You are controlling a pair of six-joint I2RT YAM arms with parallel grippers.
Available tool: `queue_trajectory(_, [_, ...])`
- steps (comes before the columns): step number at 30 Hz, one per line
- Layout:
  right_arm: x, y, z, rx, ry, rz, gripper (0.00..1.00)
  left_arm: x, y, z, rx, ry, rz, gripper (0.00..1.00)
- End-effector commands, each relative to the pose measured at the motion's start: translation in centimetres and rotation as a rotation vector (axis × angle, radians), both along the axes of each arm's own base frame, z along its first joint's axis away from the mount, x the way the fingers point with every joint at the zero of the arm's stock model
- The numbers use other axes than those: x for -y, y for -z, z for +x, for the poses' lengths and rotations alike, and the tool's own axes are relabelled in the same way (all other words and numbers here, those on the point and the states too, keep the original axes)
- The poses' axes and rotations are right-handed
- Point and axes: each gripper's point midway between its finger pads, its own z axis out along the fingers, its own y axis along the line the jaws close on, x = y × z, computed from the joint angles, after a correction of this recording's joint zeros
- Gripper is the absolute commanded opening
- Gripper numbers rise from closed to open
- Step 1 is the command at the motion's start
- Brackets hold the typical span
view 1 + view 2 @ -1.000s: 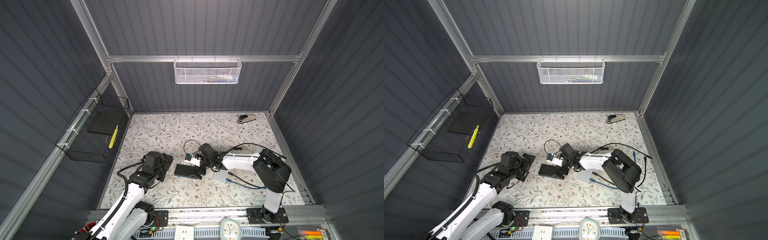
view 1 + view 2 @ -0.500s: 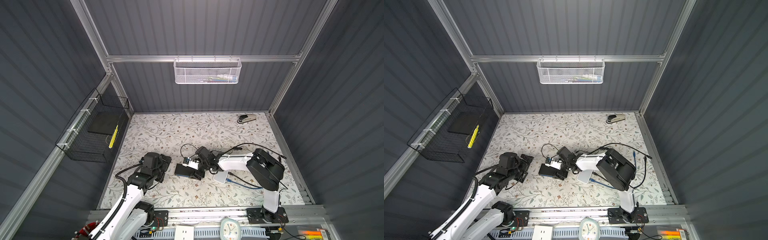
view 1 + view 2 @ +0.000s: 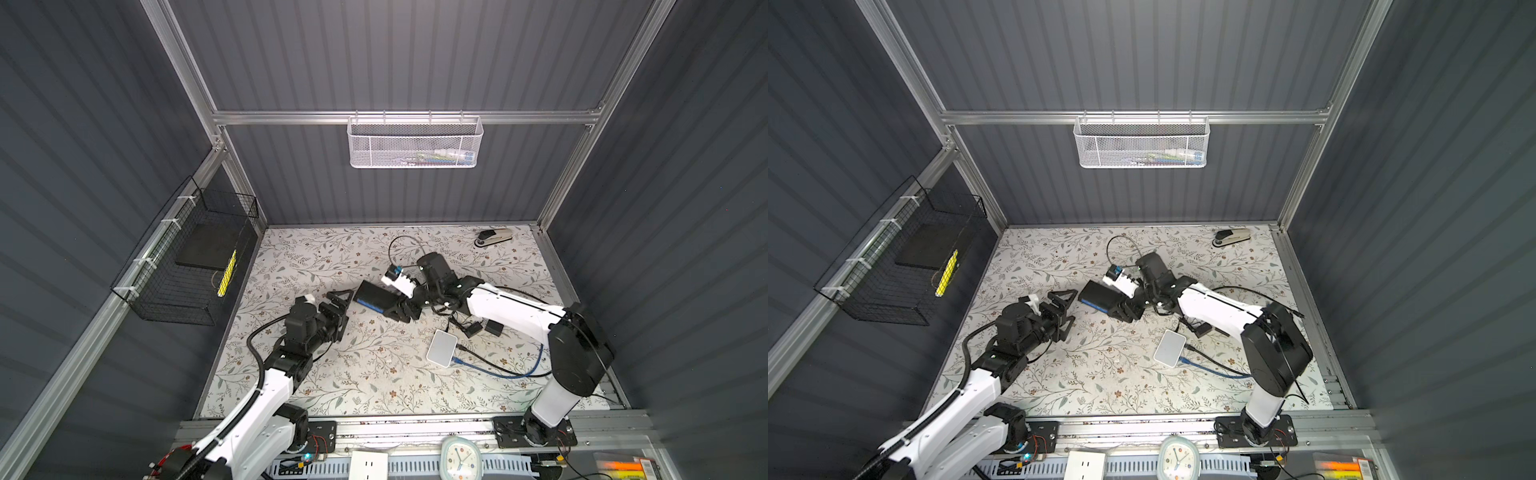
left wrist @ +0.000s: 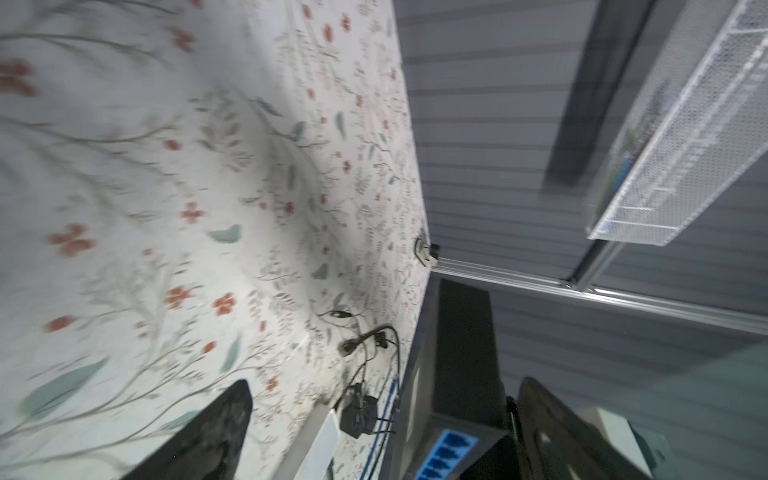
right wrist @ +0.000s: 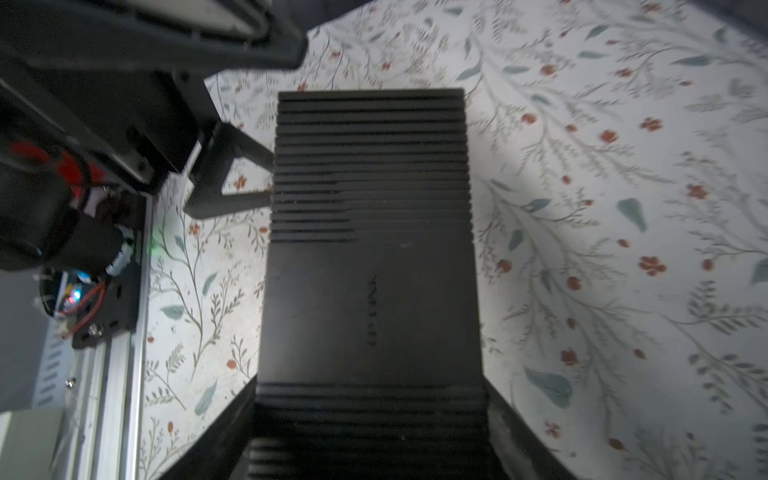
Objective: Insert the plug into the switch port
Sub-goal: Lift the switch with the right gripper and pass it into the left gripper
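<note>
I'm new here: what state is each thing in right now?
black switch: gripped at one end.
right claw: closed on that end.
left claw: open, empty, near the switch's other end.
white box: lying flat, blue cable at its edge.
stapler: closed, near the back wall.

Both top views overhead, looking down, wrist views close, low, all sharing the switch (image 5: pixel 370 270)
</note>
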Motion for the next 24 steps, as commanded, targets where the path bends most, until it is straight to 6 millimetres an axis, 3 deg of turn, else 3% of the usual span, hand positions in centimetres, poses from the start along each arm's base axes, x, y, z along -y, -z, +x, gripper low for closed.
queue_trajectory(1, [0.3, -0.4, -0.8, -0.132, 0.017, 0.002, 0.36, 3.4, -6.7, 1.4, 0.252, 0.186, -0.065, 0.99])
queue_trajectory(3, [0.3, -0.8, -0.3, -0.128, 0.033, -0.012, 0.36, 3.8, -7.1, 2.2, 0.278, 0.184, -0.095, 0.99])
queue_trajectory(7, [0.1, -1.9, 0.5, -0.155, 0.052, 0.02, 0.36, 5.0, -6.0, 2.9, 0.262, 0.221, -0.068, 1.0])
queue_trajectory(13, [-0.7, -3.3, 1.4, -0.2, 0.083, 0.042, 0.36, 7.2, -2.2, 2.5, 0.182, 0.245, -0.047, 0.94])
queue_trajectory(16, [-1.0, -3.0, 1.8, -0.228, 0.102, 0.011, 0.35, 8.4, -1.4, 2.5, 0.154, 0.254, -0.03, 0.86])
queue_trajectory(24, [-0.8, -1.9, 2.4, -0.199, 0.121, -0.074, 0.36, 8.1, -0.8, 3.5, 0.085, 0.16, -0.027, 0.56])
